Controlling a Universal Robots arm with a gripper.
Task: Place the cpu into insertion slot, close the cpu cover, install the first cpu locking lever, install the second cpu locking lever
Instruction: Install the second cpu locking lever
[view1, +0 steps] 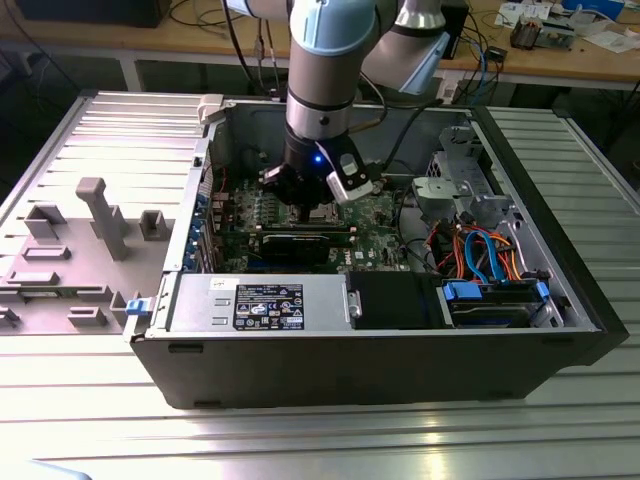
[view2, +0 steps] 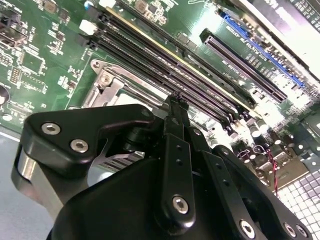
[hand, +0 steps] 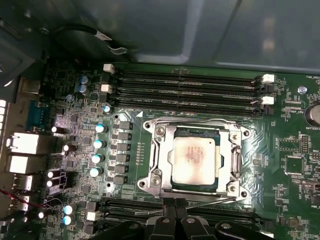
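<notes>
In the first wrist view the cpu (hand: 194, 159) lies flat in the insertion slot (hand: 196, 133), its silvery top showing through the window of the cpu cover (hand: 234, 161), which lies down over it. A thin wire locking lever (hand: 212, 202) runs along the socket edge nearest my fingers. My gripper (hand: 175, 204) is shut, its tips together right at that lever; whether they hold it I cannot tell. The second wrist view shows the gripper (view2: 175, 100) just beside the socket's metal frame (view2: 107, 80). In the exterior view the gripper (view1: 315, 207) reaches down into the computer case.
Long memory slots (hand: 190, 85) lie on the far side of the socket, with another set (hand: 130, 207) beside my fingers. A power supply (view1: 260, 300), drive cage (view1: 460, 185) and coloured cables (view1: 480, 250) crowd the case. Case walls (view1: 350, 365) surround the board.
</notes>
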